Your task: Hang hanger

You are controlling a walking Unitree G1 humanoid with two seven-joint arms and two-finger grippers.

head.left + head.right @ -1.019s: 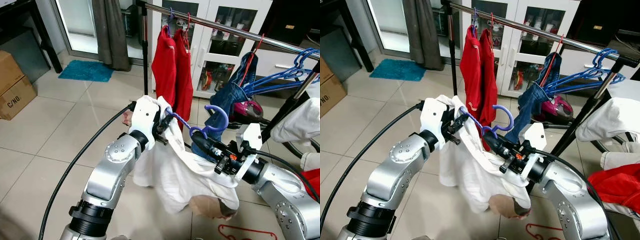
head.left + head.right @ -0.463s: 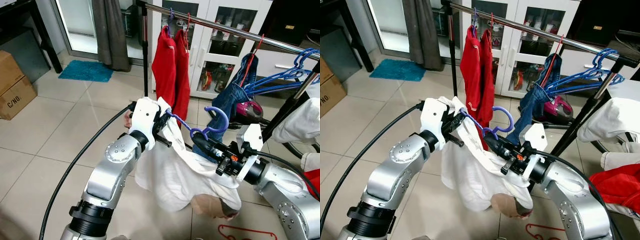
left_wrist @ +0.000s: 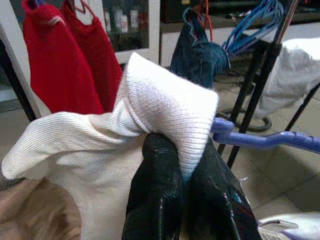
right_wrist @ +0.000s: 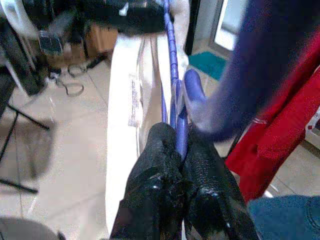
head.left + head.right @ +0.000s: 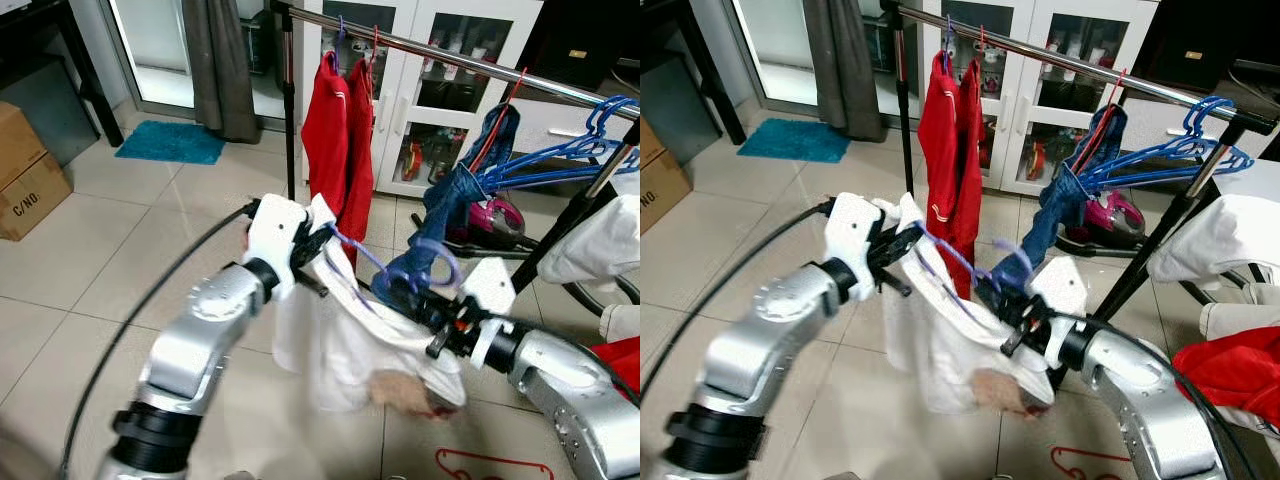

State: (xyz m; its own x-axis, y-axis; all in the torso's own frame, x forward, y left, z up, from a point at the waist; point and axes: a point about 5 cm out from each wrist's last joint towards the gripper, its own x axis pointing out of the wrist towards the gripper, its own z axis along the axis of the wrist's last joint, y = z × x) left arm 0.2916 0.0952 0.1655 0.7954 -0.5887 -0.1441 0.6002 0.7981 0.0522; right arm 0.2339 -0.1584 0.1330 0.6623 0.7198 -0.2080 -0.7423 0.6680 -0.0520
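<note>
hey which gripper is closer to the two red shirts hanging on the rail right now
Left. The left gripper, shut on the white shirt, sits just below and in front of the red shirts. The right gripper, shut on the purple hanger, is lower and further toward the robot's right.

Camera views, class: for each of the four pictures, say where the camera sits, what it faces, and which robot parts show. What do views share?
Left eye view: head, looking down at the white shirt, purple hanger and rail; both silver arms show.
Right eye view: same scene, offset sideways.
Left wrist view: along the left gripper, fingers clamping white shirt.
Right wrist view: along the right gripper, fingers clamping purple hanger.
All four share shirt and hanger.
</note>
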